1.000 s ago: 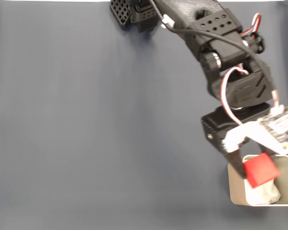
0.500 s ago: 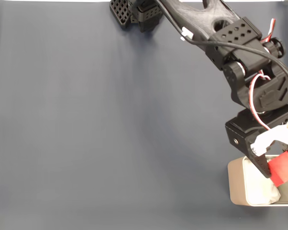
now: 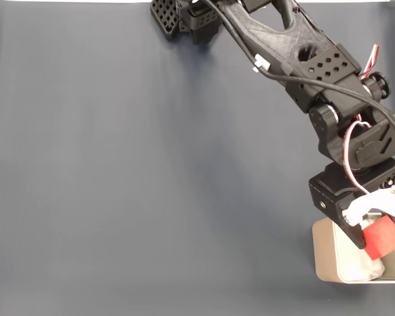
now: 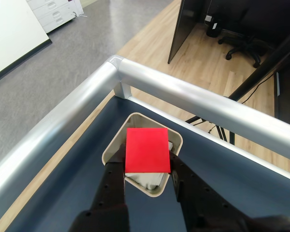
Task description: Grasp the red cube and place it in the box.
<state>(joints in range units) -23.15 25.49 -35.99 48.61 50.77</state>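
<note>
Dark blue-grey table (image 3: pixel 151 184) w/ silver rail (image 4: pixel 193 99) at edge. Beige box (image 3: pixel 324 250) sat on it near that rail's corner; arm base (image 3: pixel 184 16) at opposite edge.

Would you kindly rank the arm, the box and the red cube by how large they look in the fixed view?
1. Arm, by far the largest.
2. Box, partly hidden by the claw.
3. Red cube, smallest, though it is held above the box and nearer the camera, which inflates it a little.

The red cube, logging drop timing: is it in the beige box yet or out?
Out: the small red cube sits clamped in the black gripper above the beige rounded box.
</note>
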